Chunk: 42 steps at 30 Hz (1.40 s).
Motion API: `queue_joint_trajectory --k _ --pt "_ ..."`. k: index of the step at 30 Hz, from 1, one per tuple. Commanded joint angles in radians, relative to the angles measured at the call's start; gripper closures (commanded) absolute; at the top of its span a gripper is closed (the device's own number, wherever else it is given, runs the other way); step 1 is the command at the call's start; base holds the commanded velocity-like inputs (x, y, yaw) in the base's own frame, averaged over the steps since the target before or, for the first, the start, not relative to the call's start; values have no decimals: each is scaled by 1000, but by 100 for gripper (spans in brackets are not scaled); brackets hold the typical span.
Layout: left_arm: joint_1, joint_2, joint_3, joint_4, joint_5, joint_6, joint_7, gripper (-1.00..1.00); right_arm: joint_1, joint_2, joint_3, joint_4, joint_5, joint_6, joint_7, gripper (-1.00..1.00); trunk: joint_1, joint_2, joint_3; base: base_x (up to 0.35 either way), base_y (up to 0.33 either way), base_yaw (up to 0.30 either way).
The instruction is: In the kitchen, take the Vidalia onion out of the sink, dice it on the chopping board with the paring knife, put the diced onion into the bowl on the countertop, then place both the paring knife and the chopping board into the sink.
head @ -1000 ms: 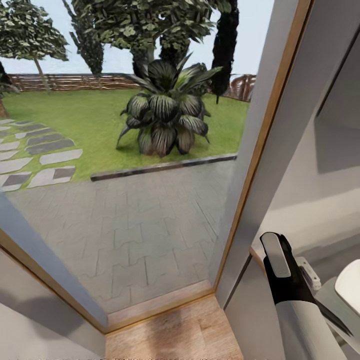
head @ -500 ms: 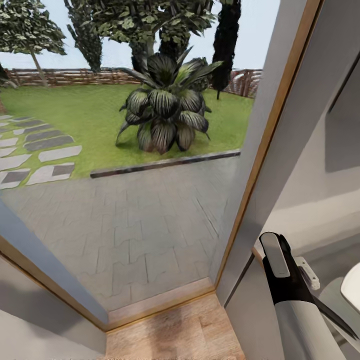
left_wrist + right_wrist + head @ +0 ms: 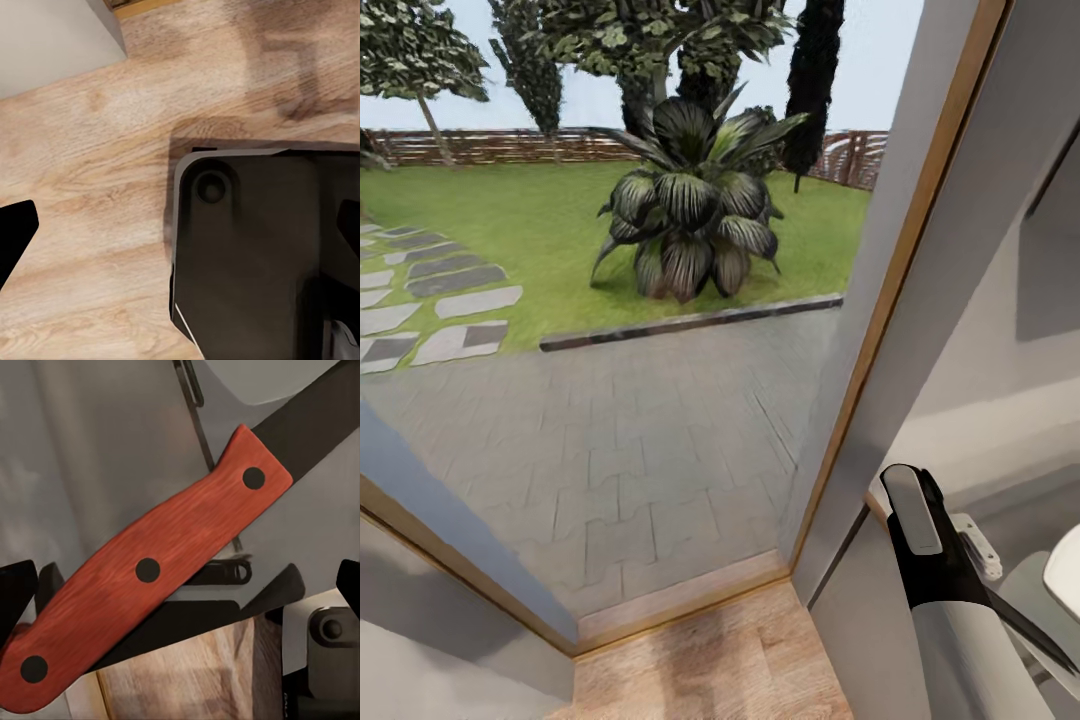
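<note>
One task item is showing: the paring knife (image 3: 157,577), its red three-rivet handle lying across the right gripper (image 3: 180,585), dark blade running away past the fingers. Left to right in the head view:

- Stepping stones (image 3: 430,310) and lawn (image 3: 530,220) are lying outside.
- Spiky plant (image 3: 690,220) is standing beyond the paving (image 3: 610,440).
- Wood-trimmed door frame (image 3: 880,330) is rising at right.
- Right arm (image 3: 940,580) is carrying the knife's thin blade.

Left gripper (image 3: 180,240): fingertips are sitting wide apart, nothing between them, over plank floor (image 3: 82,187).

Progress, judged: knife in hand, robot standing at the door; sink, board and bowl out of frame, so dicing status cannot be told.

Writing: none is legible.
</note>
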Motion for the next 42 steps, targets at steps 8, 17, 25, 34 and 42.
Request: queue_joint_trajectory --k 8,17,25,34,42 --pt "0 1 -8 -1 9 -3 8 -100 -1 -1 -2 -1 -6 11 -4 -100 1 -2 -2 0 0 0" --pt "0 2 -8 -1 9 -3 8 -100 -1 0 -2 -2 -7 12 -4 -100 1 -2 -2 59 0 0" --pt "0 -1 -8 10 9 -3 8 -100 -1 -1 0 -3 -9 13 -4 -100 1 -2 -2 1 0 0" --pt "0 -1 -8 12 8 -3 8 -100 -1 -1 2 -3 -7 14 -4 -100 1 -2 -2 0 0 0" --pt "0 -1 -8 11 7 -3 8 -100 -1 0 0 -3 -9 14 -4 -100 1 -2 -2 0 0 0"
